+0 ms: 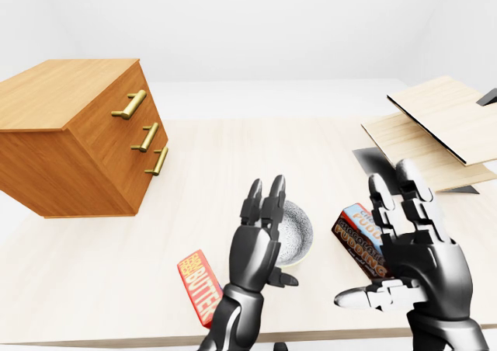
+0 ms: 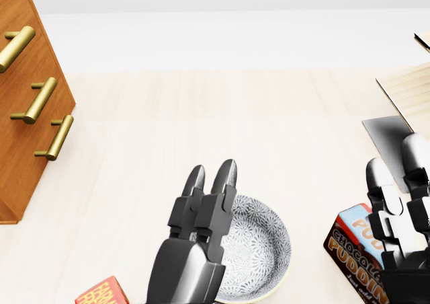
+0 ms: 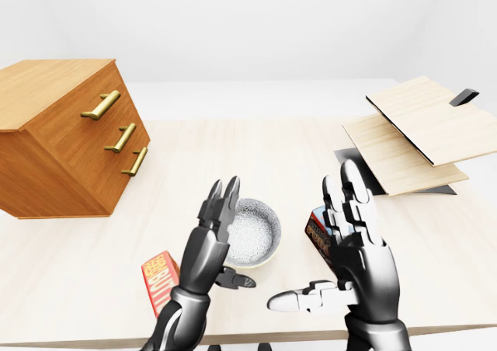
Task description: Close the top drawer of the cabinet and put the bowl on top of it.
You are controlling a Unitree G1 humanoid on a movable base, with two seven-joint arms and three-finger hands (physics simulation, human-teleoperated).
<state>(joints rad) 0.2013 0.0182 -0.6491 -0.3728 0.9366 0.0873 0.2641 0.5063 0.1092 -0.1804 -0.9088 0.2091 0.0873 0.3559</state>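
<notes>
The wooden cabinet with three brass handles stands at the left of the left-eye view; its top drawer looks flush with the other two. The bowl, grey-speckled inside with a cream rim, rests on the pale table near the bottom middle. My left hand is open, fingers upright, against the bowl's left rim and hiding part of it. My right hand is open to the right of the bowl, apart from it, with the thumb pointing left.
A red butter box lies left of my left forearm. A chocolate pudding box sits right of the bowl, partly behind my right hand. Light wooden boards are stacked at the right. The table's near edge runs along the bottom.
</notes>
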